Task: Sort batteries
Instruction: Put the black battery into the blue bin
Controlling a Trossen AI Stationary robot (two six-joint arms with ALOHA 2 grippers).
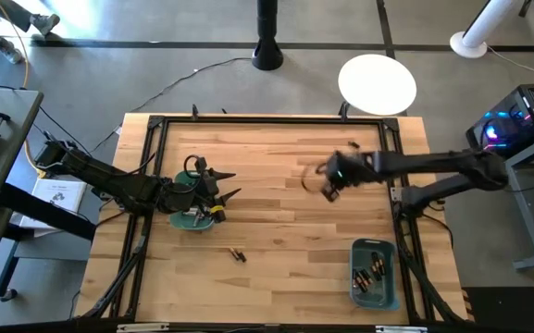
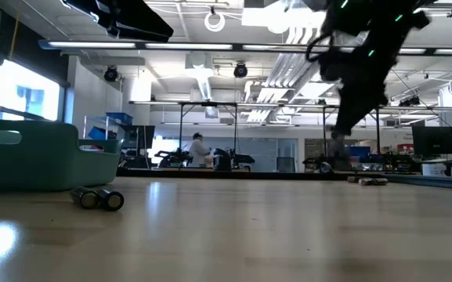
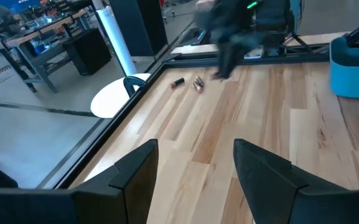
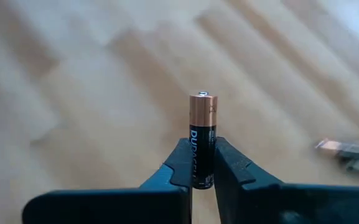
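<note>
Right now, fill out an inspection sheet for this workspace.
Surface: wooden tabletop inside a dark frame.
Job's things: one copper-topped battery clamped upright in the right gripper; loose batteries on the wood; more in the right teal bin; left teal bin under the left arm.
Clutter: nothing seen.
Grippers: right gripper shut on the battery, mid-table; left gripper open, empty, near the left bin.
Cables: a cable trails across the floor to the table's far edge.
Surroundings: white round disc on the floor, black pole base, lit computer at the right.

Two teal bins (image 1: 375, 273), several loose batteries (image 1: 238, 253) on the table (image 1: 276, 203), one gripped.
</note>
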